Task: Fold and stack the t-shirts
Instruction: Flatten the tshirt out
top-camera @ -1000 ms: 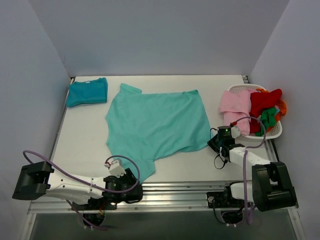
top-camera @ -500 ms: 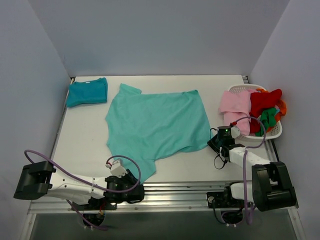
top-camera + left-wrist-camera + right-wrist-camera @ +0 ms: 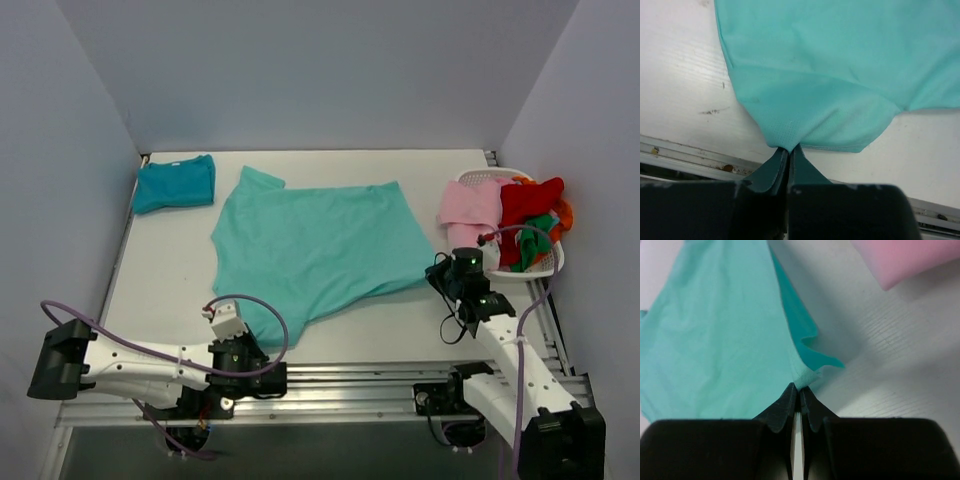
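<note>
1. Left claw [image 3: 788, 149] is pressed together on a near corner of the light turquoise t-shirt [image 3: 830, 75], which looks like the near sleeve. The cloth tip runs right into the pinch.
2. My right claw [image 3: 797, 387] is likewise closed, nipping the shirt's near edge at the far end from the left claw. The fabric peaks up a little at that pinch.
3. From both claws the shirt fans out ahead across the bench [image 3: 160, 270], and its near side is lifted off the bench between the claws.
4. I read its long axis as running from one claw to the other, so each arm holds one end of the near edge and neither has to reach across.
5. Judging by that, the coming move carries this near edge forward, away from both claws, and lays it over the far edge.
6. Far ahead and to the left of my left claw sits the teal-blue t-shirt [image 3: 175, 183], folded and well apart.
7. Just ahead and to the right of the right claw is the basket [image 3: 545, 265], with a pink garment [image 3: 470, 205] draped over its rim. I'd keep clear of that.
</note>
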### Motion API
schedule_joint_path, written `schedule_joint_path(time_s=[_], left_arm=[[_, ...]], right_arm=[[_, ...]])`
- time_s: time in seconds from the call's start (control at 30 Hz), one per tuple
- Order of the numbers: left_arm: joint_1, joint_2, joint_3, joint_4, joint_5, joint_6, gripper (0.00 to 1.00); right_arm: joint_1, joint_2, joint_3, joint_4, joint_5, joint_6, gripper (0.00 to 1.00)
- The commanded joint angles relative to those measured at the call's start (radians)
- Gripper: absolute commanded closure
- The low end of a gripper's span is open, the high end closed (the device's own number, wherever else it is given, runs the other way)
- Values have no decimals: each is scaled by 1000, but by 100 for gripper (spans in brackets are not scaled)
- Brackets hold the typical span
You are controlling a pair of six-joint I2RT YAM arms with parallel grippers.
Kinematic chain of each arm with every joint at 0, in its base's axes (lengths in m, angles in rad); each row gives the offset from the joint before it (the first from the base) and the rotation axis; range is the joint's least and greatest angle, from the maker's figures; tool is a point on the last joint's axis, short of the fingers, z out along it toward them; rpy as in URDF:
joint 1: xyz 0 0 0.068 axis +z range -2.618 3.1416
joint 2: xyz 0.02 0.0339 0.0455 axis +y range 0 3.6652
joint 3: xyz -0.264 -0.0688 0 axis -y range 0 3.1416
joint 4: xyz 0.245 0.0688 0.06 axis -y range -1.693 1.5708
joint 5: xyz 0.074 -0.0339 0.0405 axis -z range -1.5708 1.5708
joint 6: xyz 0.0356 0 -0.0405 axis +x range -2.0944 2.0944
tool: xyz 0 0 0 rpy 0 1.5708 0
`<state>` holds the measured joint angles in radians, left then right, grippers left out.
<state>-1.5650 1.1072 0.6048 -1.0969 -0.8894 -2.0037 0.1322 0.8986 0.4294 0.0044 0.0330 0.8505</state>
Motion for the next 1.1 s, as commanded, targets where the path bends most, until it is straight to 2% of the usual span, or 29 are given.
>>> schedule_joint_path(time_s=[0.0,0.13,0.27,0.37,0.5,0.53,0.57,0.63,0.67,0.73,0.77,0.8,0.87,0.9,1.03,1.07], left_arm=[[10,-39,87,-184,-141,-112,98],[11,-84,188,-250,-213,-3,98],[14,-144,283,-215,-278,297,98],[13,-194,329,-224,-307,385,98],[14,-274,435,-201,-355,640,98],[14,-288,460,-163,-364,705,98],[14,-320,484,-138,-371,837,98],[14,-351,561,-47,-390,966,98],[14,-384,587,-5,-390,1108,98],[13,-421,641,167,-362,1257,98],[14,-463,647,243,-343,1434,98],[14,-483,650,408,-283,1512,98],[14,-510,680,529,-208,1681,98],[14,-506,702,601,-153,1718,98],[14,-375,921,632,-65,1842,98],[14,-347,1022,631,-57,1884,98]], right_arm=[[1,-119,95,-191,67,-44,100],[3,-217,160,-302,110,-68,100],[4,-294,218,-368,94,-102,100],[4,-319,282,-408,88,-116,100],[3,-351,419,-431,79,-137,100],[4,-354,449,-434,77,-148,100],[4,-354,482,-437,77,-154,100],[4,-340,592,-445,84,-172,100],[4,-336,630,-452,85,-179,100],[4,-319,737,-455,88,-188,100],[4,-314,771,-457,87,-192,100],[3,-302,802,-457,87,-192,100],[4,-288,887,-455,77,-192,100],[4,-271,914,-458,77,-194,100],[3,-237,1025,-468,88,-186,100],[3,-233,1061,-469,90,-185,100]])
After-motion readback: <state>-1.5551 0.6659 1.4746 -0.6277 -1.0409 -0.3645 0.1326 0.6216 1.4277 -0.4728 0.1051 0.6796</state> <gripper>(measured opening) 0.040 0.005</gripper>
